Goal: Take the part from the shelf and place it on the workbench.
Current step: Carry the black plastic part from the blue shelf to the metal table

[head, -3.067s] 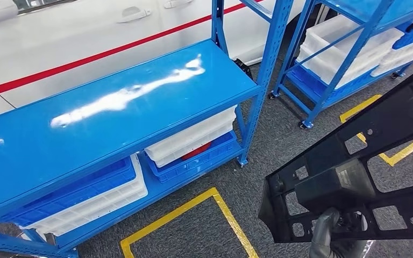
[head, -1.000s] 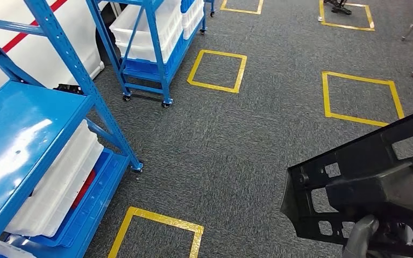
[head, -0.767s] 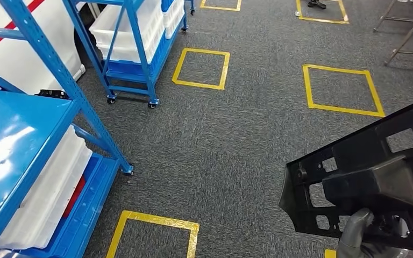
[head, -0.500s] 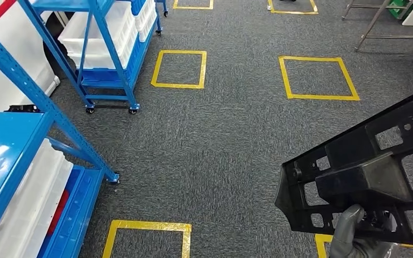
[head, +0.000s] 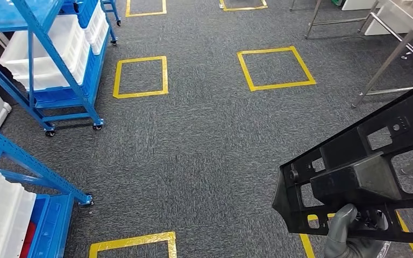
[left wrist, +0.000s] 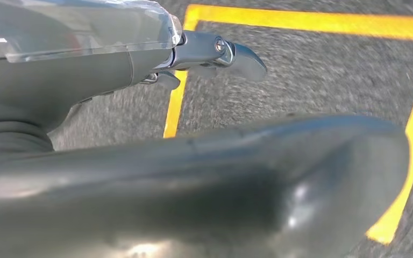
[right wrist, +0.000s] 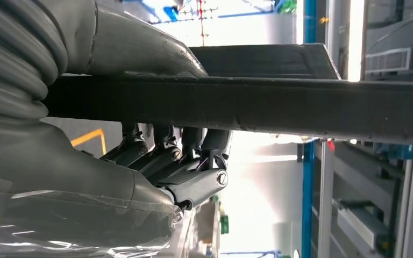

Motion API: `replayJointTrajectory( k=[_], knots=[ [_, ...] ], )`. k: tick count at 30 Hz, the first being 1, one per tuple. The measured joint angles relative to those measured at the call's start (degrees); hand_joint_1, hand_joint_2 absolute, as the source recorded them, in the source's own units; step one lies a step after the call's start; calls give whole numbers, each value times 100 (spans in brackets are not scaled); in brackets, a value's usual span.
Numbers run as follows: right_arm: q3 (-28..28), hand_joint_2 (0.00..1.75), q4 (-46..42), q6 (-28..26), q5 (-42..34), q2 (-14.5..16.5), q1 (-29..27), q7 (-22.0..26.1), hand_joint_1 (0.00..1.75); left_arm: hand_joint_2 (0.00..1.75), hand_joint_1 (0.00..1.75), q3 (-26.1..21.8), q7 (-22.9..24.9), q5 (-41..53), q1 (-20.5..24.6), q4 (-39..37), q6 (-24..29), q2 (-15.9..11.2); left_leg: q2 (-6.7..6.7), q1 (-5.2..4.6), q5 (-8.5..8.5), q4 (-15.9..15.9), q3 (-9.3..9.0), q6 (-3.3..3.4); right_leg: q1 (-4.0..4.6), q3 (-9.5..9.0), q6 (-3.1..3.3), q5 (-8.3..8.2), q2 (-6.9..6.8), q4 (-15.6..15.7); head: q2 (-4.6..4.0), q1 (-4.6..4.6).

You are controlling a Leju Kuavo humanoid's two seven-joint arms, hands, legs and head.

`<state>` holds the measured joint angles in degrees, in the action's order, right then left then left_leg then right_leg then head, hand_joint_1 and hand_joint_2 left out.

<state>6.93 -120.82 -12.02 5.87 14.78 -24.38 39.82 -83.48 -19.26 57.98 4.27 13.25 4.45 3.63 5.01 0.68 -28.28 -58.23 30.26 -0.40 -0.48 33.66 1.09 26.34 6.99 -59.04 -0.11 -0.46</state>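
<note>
Part (head: 365, 183): rigid matte black plastic panel with rectangular cut-outs, grasped by right hand (head: 349, 239) above speckled grey carpet (head: 204, 134); left hand (left wrist: 140, 70) state indeterminate.

Dark grey carpet floor (head: 204, 140) carries yellow tape squares (head: 140, 77). White plastic crates (head: 48, 45) sit in a blue wheeled metal rack (head: 70, 80) at upper left; metal table legs (head: 379, 70) stand upper right.
</note>
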Motion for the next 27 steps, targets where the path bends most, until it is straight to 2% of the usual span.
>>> replayJointTrajectory(
  k=[1, 2, 3, 4, 5, 6, 7, 8, 9, 10, 11, 13, 14, 15, 16, 18, 19, 20, 22, 23, 24, 25, 26, 27],
  knots=[
    [13, 175, 0, -26, 16, -11, -15, 1, 175, 0, 0, 12, 32, 37, 6, 0, 3, -7, 24, -9, -12, 39, -16, 9, -14, 27, -43, -17, 74, -1, 0, 0],
    [25, 175, -1, -54, 32, -22, -37, 0, 175, 0, 0, 33, 62, 83, 13, 0, 8, -9, -45, -15, 1, 64, -28, 25, -29, 50, -88, -38, 151, 10, 0, -1],
    [32, 175, -2, -82, 43, -32, -63, 0, 175, 0, 0, 68, 93, 143, 23, 0, 13, -10, -127, -12, 26, 99, -44, 52, -34, 68, -120, -32, 130, -4, 0, 2],
    [37, 175, -3, -110, 50, -44, -81, 0, 175, 0, 0, 114, 120, 216, 29, 0, 16, -11, -208, -5, 54, 140, -60, 86, -24, 110, -143, 26, 9, -79, 0, 6],
    [41, 175, -4, -136, 59, -58, -91, 0, 175, 0, 0, 162, 144, 284, 29, 0, 18, -10, -296, 4, 82, 180, -68, 117, -8, 197, -160, 149, -173, -257, 0, 16],
    [48, 175, -4, -161, 69, -74, -94, 0, 175, 0, 0, 209, 163, 338, 23, 0, 16, -10, -386, 2, 96, 200, -70, 138, -2, 334, -168, 334, -394, -552, 0, 25],
    [58, 175, -5, -187, 80, -90, -96, 0, 175, 0, 0, 245, 175, 371, 12, 0, 13, -12, -474, -8, 97, 206, -64, 154, 0, 515, -184, 536, -545, -924, 0, 31],
    [66, 175, -5, -209, 89, -103, -105, 0, 175, 0, 0, 269, 185, 385, 3, 0, 8, -14, -571, -15, 94, 204, -59, 158, -10, 686, -202, 691, -615, -1284, 0, 36],
    [73, 175, -5, -234, 101, -116, -120, -1, 175, 0, 0, 283, 194, 387, -1, 0, 2, -14, -668, -20, 88, 202, -56, 158, -24, 788, -218, 751, -648, -1513, 0, 37],
    [78, 175, -5, -259, 116, -126, -137, -1, 175, 0, 0, 292, 203, 384, 2, 0, -3, -13, -761, -21, 79, 199, -58, 153, -36, 783, -231, 700, -672, -1533, 0, 36],
    [81, 175, -5, -288, 137, -136, -152, -1, 175, 0, 0, 299, 214, 373, 10, -2, -8, -9, -844, -19, 68, 195, -66, 140, -45, 653, -239, 552, -711, -1317, 0, 37],
    [98, 175, -12, -357, 183, -152, -172, -1, 175, 0, 0, 314, 230, 335, 29, -6, -23, 1, -982, -26, 29, 176, -93, 93, -34, 188, -227, 218, -924, -516, 0, 35],
    [108, 175, -21, -395, 202, -158, -180, 1, 175, 0, 0, 318, 235, 314, 35, -8, -30, 4, -1036, -36, 5, 163, -108, 62, -18, 10, -202, 127, -1019, -195, 0, 33],
    [117, 175, -33, -421, 215, -164, -186, 2, 175, 0, 0, 320, 238, 299, 43, -9, -36, 5, -1088, -47, -17, 151, -124, 30, 1, -85, -172, 96, -1076, -12, 0, 30],
    [122, 175, -44, -438, 223, -169, -191, 3, 175, 0, 0, 321, 239, 292, 49, -9, -39, 5, -1137, -57, -31, 147, -139, 0, 19, -97, -138, 111, -1068, 35, 0, 28],
    [125, 175, -65, -456, 235, -176, -211, 5, 175, 0, 0, 326, 247, 292, 73, -9, -45, 4, -1217, -45, -53, 152, -179, -56, 22, -80, -76, 97, -939, 47, 0, 28],
    [126, 175, -80, -474, 244, -179, -228, 8, 175, 0, 0, 329, 255, 296, 85, -9, -48, 4, -1156, -32, -93, 123, -179, -87, 13, -83, -42, 88, -882, 60, 0, 27],
    [131, 175, -103, -509, 253, -182, -246, 9, 175, 0, 0, 333, 262, 297, 96, -10, -54, 5, -1031, -19, -192, 9, -139, -114, 3, -87, -9, 77, -825, 75, 0, 25],
    [154, 175, -153, -617, 284, -192, -277, 13, 175, 0, 0, 335, 274, 280, 100, -11, -71, 5, -696, -3, -563, -620, 143, -139, -6, -88, 41, 63, -712, 86, 0, 20],
    [169, 175, -174, -675, 300, -197, -294, 13, 175, 0, 0, 334, 280, 267, 95, -12, -77, 5, -605, -3, -756, -1053, 348, -138, 3, -83, 56, 61, -645, 82, 0, 20],
    [185, 175, -190, -719, 317, -203, -316, 13, 175, 0, 0, 334, 284, 252, 90, -13, -79, 4, -567, -3, -870, -1418, 530, -130, 14, -80, 66, 61, -565, 74, 0, 20],
    [201, 175, -203, -749, 331, -208, -340, 13, 175, 0, 0, 333, 287, 242, 88, -13, -78, 3, -554, -5, -865, -1594, 632, -116, 25, -80, 72, 62, -478, 64, 0, 20],
    [216, 175, -214, -764, 339, -213, -359, 13, 175, 0, 0, 333, 288, 233, 88, -13, -78, 2, -540, -6, -741, -1533, 629, -95, 31, -84, 73, 64, -387, 54, 0, 20],
    [229, 175, -225, -769, 344, -219, -372, 13, 175, 0, 0, 333, 288, 225, 92, -13, -78, -1, -498, -7, -523, -1248, 523, -69, 34, -90, 74, 66, -292, 44, 0, 20]
  ],
)
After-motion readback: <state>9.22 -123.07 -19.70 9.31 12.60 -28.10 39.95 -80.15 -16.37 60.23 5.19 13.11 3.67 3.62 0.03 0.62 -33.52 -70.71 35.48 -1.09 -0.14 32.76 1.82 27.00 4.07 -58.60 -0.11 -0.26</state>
